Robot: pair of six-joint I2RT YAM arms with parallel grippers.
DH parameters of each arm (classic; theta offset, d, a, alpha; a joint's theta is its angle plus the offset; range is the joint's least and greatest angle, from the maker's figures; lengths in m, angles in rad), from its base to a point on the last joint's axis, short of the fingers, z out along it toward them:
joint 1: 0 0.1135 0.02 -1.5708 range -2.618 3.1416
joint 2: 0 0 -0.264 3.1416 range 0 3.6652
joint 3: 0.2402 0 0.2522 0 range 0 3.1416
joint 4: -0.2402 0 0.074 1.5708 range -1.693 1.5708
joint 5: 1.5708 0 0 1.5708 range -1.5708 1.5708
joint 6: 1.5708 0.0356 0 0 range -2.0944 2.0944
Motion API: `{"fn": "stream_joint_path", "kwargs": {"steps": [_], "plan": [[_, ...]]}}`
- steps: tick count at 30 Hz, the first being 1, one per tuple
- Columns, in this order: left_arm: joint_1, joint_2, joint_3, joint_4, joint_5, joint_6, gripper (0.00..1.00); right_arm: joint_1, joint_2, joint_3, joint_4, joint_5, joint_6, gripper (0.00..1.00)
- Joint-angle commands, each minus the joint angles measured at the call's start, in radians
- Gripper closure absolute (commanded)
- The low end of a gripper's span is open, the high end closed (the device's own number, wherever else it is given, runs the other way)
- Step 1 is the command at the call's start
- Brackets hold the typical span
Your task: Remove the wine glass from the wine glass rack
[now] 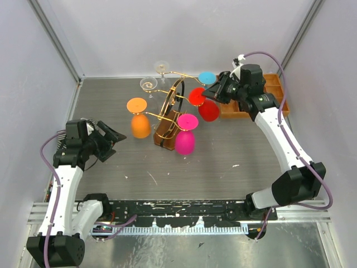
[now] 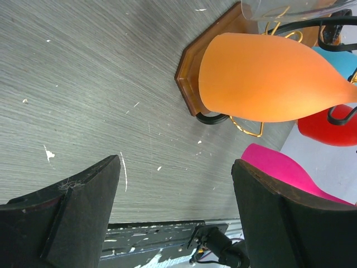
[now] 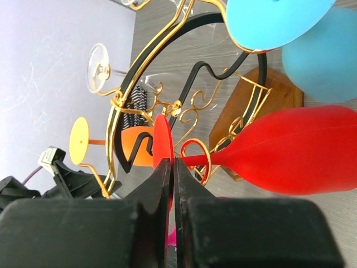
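The wine glass rack (image 1: 165, 133), gold curly wire with a dark hoop on a brown wooden base, stands mid-table and carries several glasses hanging upside down. My right gripper (image 1: 207, 92) is shut on the round foot (image 3: 163, 137) of the red wine glass (image 3: 301, 148), whose stem still lies in a gold scroll loop (image 3: 195, 159) of the rack (image 3: 167, 39). The red glass (image 1: 208, 110) hangs at the rack's right side. My left gripper (image 1: 114, 139) is open and empty, left of the orange glass (image 1: 139, 125); in its own view the open gripper (image 2: 175, 163) faces that glass (image 2: 268, 75).
A pink glass (image 1: 184, 140), a blue glass (image 1: 207, 77) and two clear glasses (image 1: 149, 84) also hang on the rack. An orange compartmented wooden tray (image 1: 276, 84) sits at the back right behind my right arm. White walls close in the table on three sides.
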Motion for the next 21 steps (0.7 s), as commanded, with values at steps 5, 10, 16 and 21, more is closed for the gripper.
{"fn": "stream_joint_path", "kwargs": {"steps": [5, 10, 16, 21], "plan": [[-0.001, 0.028, 0.008, -0.004, 0.016, 0.037, 0.12, -0.003, -0.100, -0.029, 0.054, 0.009, 0.015, 0.99], [-0.001, 0.023, 0.001, 0.000, 0.018, 0.034, 0.12, -0.003, -0.121, -0.068, 0.047, -0.008, 0.024, 0.99], [-0.001, 0.029, -0.007, 0.002, 0.031, 0.032, 0.12, 0.004, -0.114, -0.105, 0.098, -0.053, 0.058, 0.99], [-0.001, 0.034, -0.004, 0.003, 0.033, 0.032, 0.12, 0.030, -0.066, -0.064, 0.117, -0.057, 0.078, 0.99]]}}
